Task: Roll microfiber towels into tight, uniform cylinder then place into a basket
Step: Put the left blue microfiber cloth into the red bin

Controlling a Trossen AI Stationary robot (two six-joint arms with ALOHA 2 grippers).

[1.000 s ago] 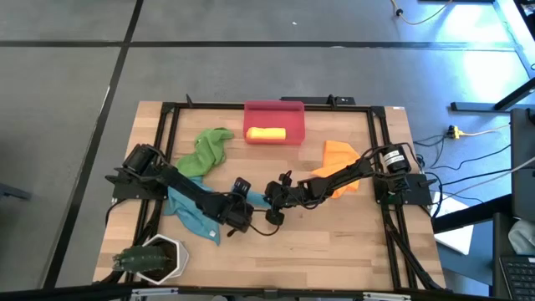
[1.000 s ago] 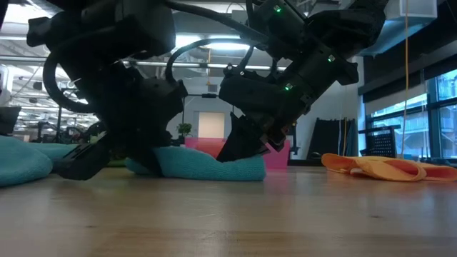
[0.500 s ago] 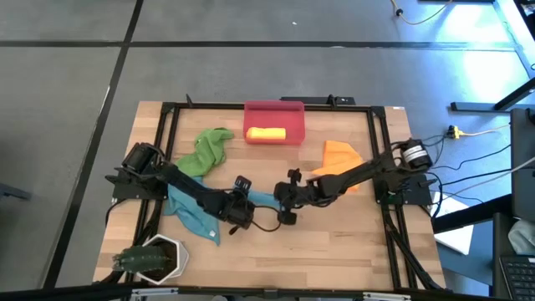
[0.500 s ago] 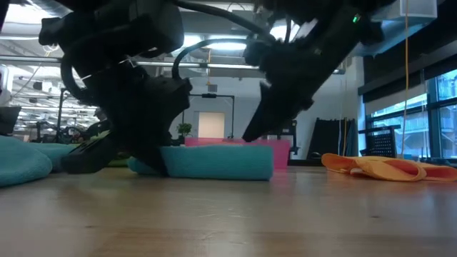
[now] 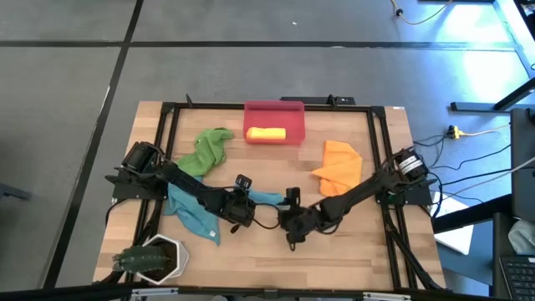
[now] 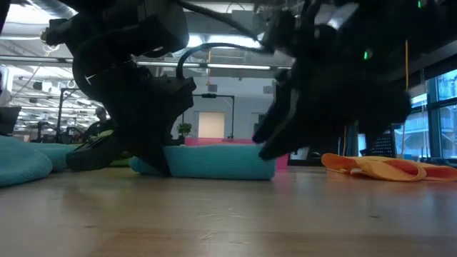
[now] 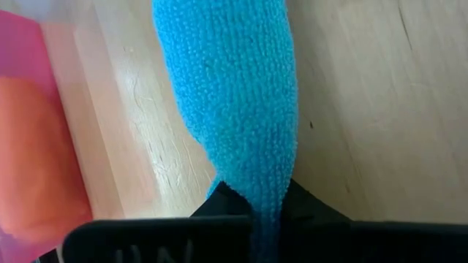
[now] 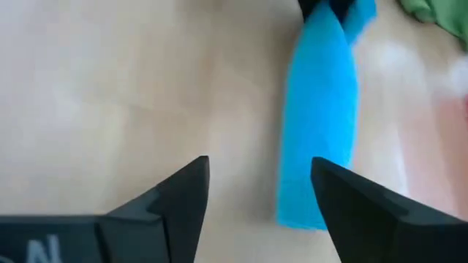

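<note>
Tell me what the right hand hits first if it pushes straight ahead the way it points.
Probably bare wooden table: the open right hand points just beside the rolled teal-blue microfiber towel.

The left arm reached from the table's left edge toward the middle, lying low over the surface. The left gripper [image 5: 242, 206] was clamped tight on one end of the rolled teal towel [image 5: 266, 198], its fingers [image 7: 219, 208] pinching the cloth between them. The right arm stretched in from the right edge, also low, its wrist angled down. The right gripper [image 8: 259, 193] stood just clear of the roll, fingers [image 8: 183, 197] spread wide apart and holding nothing.
</note>
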